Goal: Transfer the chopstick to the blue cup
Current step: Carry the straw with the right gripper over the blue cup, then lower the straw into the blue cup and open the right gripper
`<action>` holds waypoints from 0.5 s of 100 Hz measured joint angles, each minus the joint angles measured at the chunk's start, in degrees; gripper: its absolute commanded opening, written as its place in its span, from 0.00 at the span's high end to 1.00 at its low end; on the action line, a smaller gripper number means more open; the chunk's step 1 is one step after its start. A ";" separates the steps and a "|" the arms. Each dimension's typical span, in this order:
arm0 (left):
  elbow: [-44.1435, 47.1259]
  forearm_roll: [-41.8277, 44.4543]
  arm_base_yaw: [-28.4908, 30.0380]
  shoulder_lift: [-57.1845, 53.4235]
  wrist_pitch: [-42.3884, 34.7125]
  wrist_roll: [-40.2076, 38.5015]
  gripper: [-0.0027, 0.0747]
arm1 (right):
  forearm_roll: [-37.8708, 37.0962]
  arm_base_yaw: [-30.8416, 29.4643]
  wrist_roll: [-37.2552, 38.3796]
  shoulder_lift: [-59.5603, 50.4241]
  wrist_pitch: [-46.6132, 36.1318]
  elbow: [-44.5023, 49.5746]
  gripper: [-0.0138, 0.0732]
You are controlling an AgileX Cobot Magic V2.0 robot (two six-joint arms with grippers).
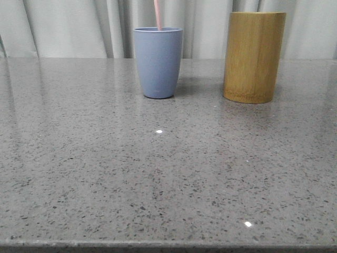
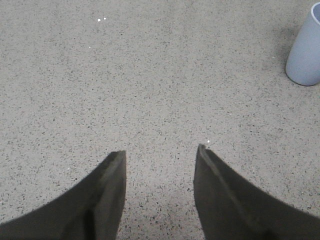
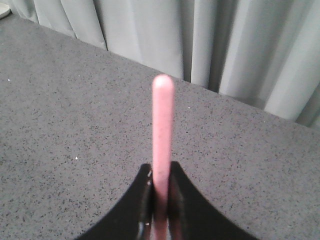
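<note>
Right claw (image 3: 159,200) clamped on pink chopstick (image 3: 163,130), lower end inside blue cup (image 1: 158,63); left claw (image 2: 160,155) spread wide above table (image 2: 150,75).

Chopstick (image 1: 157,15) in blue cup (image 1: 158,63), bamboo cylinder (image 1: 254,57) rightward.

we see soft, even light from above, with small glints on the table (image 1: 158,174) and faint shadows beside the cups. the chopstick (image 3: 162,135) looks blurred close up, and the dark fingers (image 2: 100,200) lack detail.
</note>
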 measured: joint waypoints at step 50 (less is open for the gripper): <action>0.00 0.00 0.00 0.00 0.12 0.00 0.56 | 0.00 0.00 0.00 0.34 2.78 0.00 0.56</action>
